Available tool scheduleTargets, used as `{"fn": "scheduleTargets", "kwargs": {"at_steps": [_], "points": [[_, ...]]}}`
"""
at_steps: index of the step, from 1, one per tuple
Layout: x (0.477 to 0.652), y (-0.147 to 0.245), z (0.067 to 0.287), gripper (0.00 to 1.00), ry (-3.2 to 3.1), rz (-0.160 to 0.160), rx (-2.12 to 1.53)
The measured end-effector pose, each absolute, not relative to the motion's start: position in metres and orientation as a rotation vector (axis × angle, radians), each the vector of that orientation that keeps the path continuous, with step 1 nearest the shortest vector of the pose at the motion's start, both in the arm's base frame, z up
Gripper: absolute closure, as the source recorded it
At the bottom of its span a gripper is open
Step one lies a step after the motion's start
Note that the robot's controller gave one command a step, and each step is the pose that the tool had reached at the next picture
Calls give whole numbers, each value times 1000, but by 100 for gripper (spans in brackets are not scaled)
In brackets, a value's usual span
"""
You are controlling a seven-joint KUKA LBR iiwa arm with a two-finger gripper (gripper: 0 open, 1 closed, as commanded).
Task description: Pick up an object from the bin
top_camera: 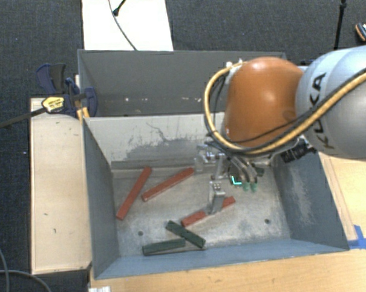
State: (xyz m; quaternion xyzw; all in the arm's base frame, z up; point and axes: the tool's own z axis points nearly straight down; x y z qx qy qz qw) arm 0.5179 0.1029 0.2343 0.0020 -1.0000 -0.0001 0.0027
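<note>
Red, the short stick (pixel 207 215) is lying near the middle of the bin (pixel 100 194), and the gripper (pixel 216 202) is hanging right over it. Clamped or released, I cannot tell. It is needing a square, crosswise bite.

The one camera hangs above my grey metal bin (pixel 100 194) and looks down on it somewhat from one side, so that the far wall shows broad and the near wall only as a narrow edge. It sits near enough to take in all four walls. My arm (pixel 341 105) enters from its right, the orange wrist cover (pixel 259 96) closest to the lens.
</note>
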Motion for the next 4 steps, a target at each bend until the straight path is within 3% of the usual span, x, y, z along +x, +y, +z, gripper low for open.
{"fn": "scheduleTargets", "kwargs": {"at_steps": [1, 2, 3, 4], "points": [[519, 69, 67, 0, -3111, 0, 395], [521, 70, 70, 100, -3119, -2, 388], [523, 62, 194, 100, -3128, 0, 386], [533, 51, 346, 100, -3142, 0, 279]]}}
